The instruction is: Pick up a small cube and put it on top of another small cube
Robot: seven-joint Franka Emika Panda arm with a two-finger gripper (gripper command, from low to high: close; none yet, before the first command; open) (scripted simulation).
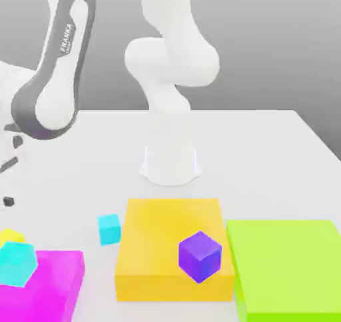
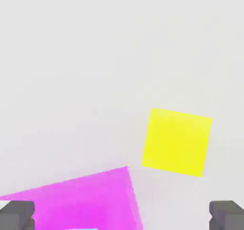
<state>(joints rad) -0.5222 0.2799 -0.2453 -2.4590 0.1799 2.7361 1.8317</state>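
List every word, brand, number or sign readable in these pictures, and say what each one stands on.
"FRANKA": white letters running lengthwise on the dark grey side panel of the robot arm in the exterior view.
A smaller line of lettering beside it on the same panel is too small to read.
Nothing is printed on the cubes, the blocks or the table.

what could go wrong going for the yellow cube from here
The yellow cube sits close beside the magenta block, so a finger of the open gripper may catch that block on the way down. The cube also lies off-centre between the fingers, so closing now might push it aside.
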